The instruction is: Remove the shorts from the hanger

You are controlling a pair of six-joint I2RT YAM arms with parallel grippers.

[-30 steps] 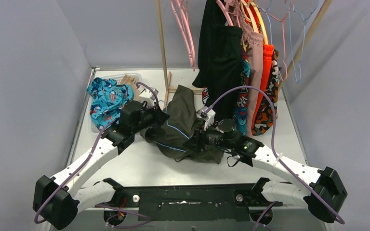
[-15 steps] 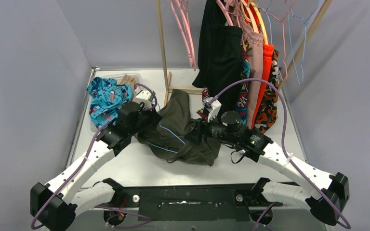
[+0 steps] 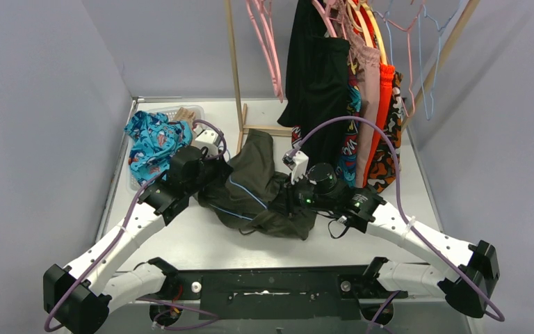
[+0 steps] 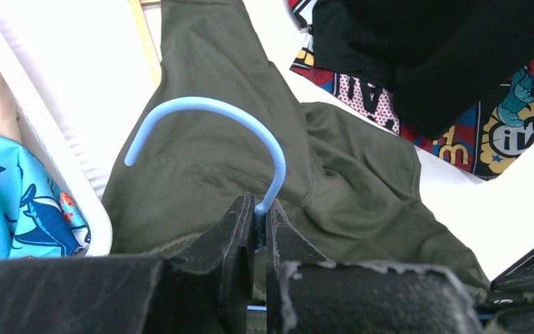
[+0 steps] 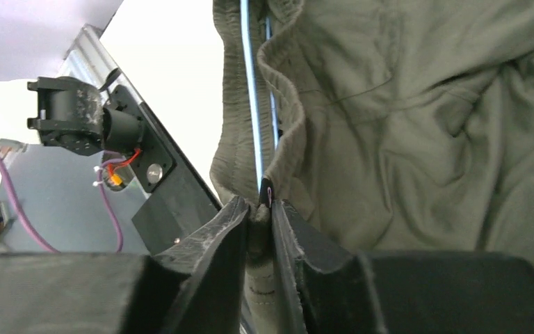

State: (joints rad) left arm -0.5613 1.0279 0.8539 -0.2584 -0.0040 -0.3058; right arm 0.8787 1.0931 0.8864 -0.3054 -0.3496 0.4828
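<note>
1. Left end effector [image 4: 256, 209]: jaws pressed nearly together, clamped on the neck of the blue hanger [image 4: 201, 102] just below its hook. My reading: it's the anchor, so the hanger can't slide along w/ the cloth.
2. Right end effector [image 5: 259, 209]: jaws almost closed, and the narrow gap is filled by a fold of the elastic waistband [image 5: 231, 104] of the olive shorts [image 5: 403, 125].
3. Hanger's thin blue arm runs inside that waistband, w/ its tip just above my fingertips. So the grip sits at the arm's end, which I take to be where the band has to slip off.
4. Olive shorts are held up by the waist above the surface [image 3: 201, 236], btwn the two arms. The hanger is threaded thru the waist, so they're not yet off.
5. The two grips oppose each other, one on wire and one on cloth. Pulling them apart should peel the band over the arm's end, I think.
6. Risks, as I judge them: the elastic may snag on the tip, and the thin wire could twist in the left grip.
7. Teal shark-print shorts [image 3: 154, 142] sit in the white basket [image 3: 184, 109] at far left. Looks like the drop spot.
8. Black shorts [image 3: 320, 83] and other pairs hang on the wooden rack [image 3: 234, 62], just beyond the right arm. I'd mind the elbow there.
</note>
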